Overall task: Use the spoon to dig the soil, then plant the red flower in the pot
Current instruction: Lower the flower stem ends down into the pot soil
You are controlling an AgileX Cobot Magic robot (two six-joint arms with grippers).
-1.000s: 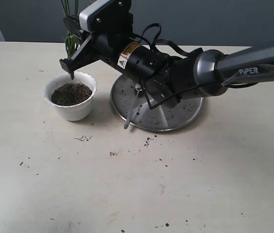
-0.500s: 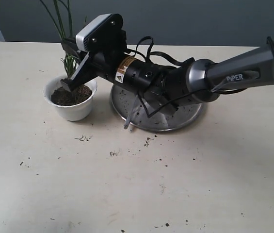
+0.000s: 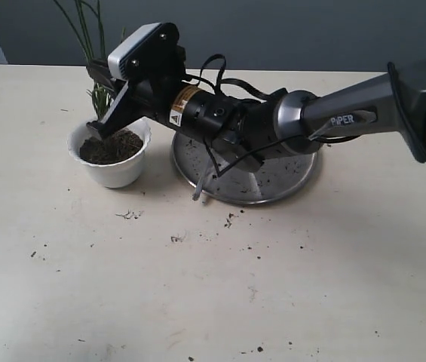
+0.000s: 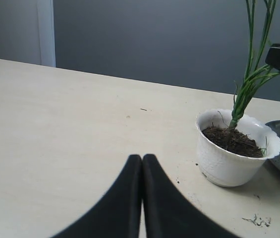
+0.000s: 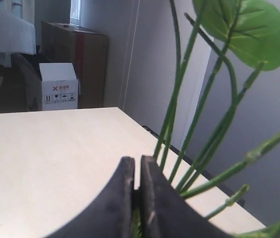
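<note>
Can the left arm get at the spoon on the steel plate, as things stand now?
Probably not cleanly. The spoon lies on the steel plate right under the right arm, which stretches across it to the pot. The pot also stands between the left gripper and the plate.

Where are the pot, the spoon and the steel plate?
pot (image 3: 114,172): exterior view, white outer wall.
spoon (image 3: 200,188): exterior view, handle near the plate rim.
steel plate (image 3: 273,185): exterior view, bare front part.

Right tool (image 3: 96,128) pinched low, left tool (image 4: 142,158) closed
</note>
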